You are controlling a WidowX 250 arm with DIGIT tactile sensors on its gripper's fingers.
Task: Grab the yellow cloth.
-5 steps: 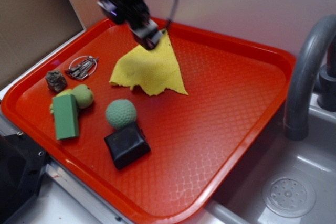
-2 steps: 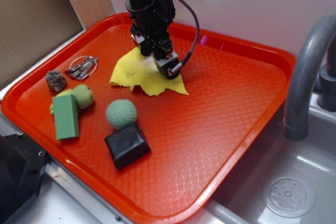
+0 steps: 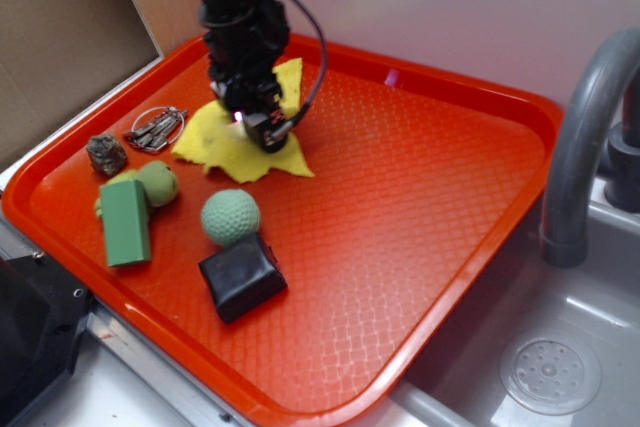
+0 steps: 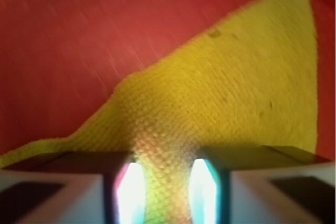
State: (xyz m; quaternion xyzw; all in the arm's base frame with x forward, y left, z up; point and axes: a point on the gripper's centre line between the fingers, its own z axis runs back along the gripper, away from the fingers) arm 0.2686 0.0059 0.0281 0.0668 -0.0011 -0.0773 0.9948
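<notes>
The yellow cloth (image 3: pixel 212 143) lies rumpled on the red tray (image 3: pixel 420 197), near its back left. My gripper (image 3: pixel 262 133) presses down on the cloth's middle from above. In the wrist view a ridge of the nubbly yellow cloth (image 4: pixel 236 93) is pinched between the two fingers of my gripper (image 4: pixel 167 192). The jaws stand close together, shut on that fold. The arm hides part of the cloth's back edge in the exterior view.
On the tray's left side lie a key ring (image 3: pixel 157 128), a dark rock (image 3: pixel 106 153), a green block (image 3: pixel 124 223), a green rounded toy (image 3: pixel 158 183), a green ball (image 3: pixel 230 217) and a black block (image 3: pixel 241 276). A grey faucet (image 3: pixel 580 147) and sink (image 3: pixel 560 367) are at the right.
The gripper came down onto the cloth, closed on it and moved left. The cloth has shifted left with it and bunched up, now lying nearer the key ring.
</notes>
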